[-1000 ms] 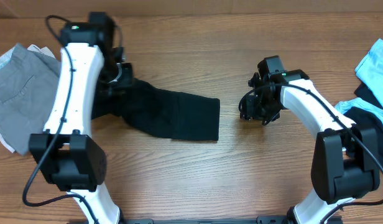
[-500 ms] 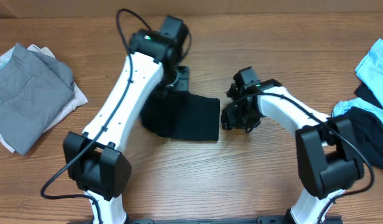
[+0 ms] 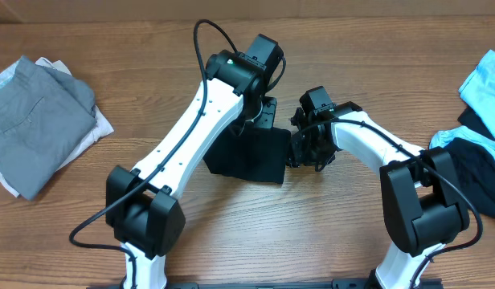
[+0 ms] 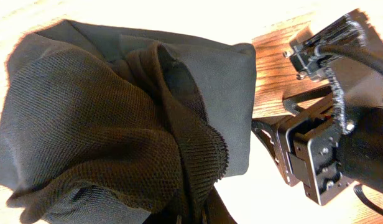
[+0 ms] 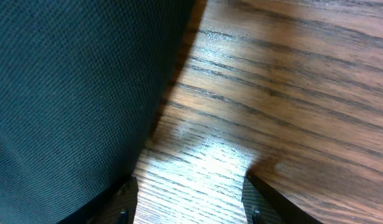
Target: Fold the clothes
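Note:
The black garment (image 3: 251,156) lies bunched and folded over at the table's middle. My left gripper (image 3: 263,112) is shut on a bunch of its fabric at the garment's upper right; the left wrist view shows the cloth (image 4: 117,118) draped from the jaws (image 4: 194,214). My right gripper (image 3: 300,148) is low at the garment's right edge, open, with bare wood between its fingertips (image 5: 188,202) and the black cloth (image 5: 73,93) just left of them. The right gripper's body shows in the left wrist view (image 4: 328,130).
A folded grey garment (image 3: 34,120) on white cloth lies at the far left. Light blue (image 3: 484,80) and black clothes (image 3: 472,172) are piled at the right edge. The wooden table (image 3: 328,241) spans the view.
My left gripper has carried the garment's left part rightward over itself, from the far left to beside the right gripper. The right gripper shifted left to the garment's right edge.

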`<state>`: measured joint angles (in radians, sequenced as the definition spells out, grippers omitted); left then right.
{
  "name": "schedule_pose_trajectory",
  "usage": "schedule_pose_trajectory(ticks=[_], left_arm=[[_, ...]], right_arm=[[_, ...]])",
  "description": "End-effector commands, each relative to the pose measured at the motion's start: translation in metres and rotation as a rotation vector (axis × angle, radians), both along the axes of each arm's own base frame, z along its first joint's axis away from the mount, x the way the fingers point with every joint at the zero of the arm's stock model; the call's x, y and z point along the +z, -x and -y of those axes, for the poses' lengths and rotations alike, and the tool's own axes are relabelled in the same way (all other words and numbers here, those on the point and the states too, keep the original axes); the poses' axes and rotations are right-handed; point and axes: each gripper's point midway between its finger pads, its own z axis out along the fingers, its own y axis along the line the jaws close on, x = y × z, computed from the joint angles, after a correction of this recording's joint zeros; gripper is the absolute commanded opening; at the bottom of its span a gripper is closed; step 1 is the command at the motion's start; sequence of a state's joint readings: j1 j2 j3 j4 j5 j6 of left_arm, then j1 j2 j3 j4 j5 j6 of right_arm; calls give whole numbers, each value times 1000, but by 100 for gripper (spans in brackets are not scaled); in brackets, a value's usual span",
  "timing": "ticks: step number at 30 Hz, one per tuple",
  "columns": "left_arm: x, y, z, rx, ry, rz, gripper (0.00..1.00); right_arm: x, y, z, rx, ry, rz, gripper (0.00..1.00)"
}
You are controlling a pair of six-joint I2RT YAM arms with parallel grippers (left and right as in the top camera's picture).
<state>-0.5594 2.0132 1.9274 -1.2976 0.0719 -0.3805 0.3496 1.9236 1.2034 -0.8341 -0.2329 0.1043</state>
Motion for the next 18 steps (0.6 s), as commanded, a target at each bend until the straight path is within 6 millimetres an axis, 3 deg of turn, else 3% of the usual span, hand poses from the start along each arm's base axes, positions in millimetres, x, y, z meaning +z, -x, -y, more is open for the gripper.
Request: schedule_pose_trajectory(ticks=[1,10,15,17,18], left_arm=[[-9,1,14,-9,25,-34,6],[-11,4,18,-26,41,-53,7],[-7,8,36,-119,129,-61,8],[-6,3,35,-137,135,-41,26],[-5,1,35,-151,142,-36,43]], right_arm=[[-19,10,3,8,27,-52,58],[-19,10,3,8,27,-52,58],[-17,8,4,2,27,-53,57],[-6,2,8,-13,26,-52,54],[0,-3,9,-21,24,-44,54]])
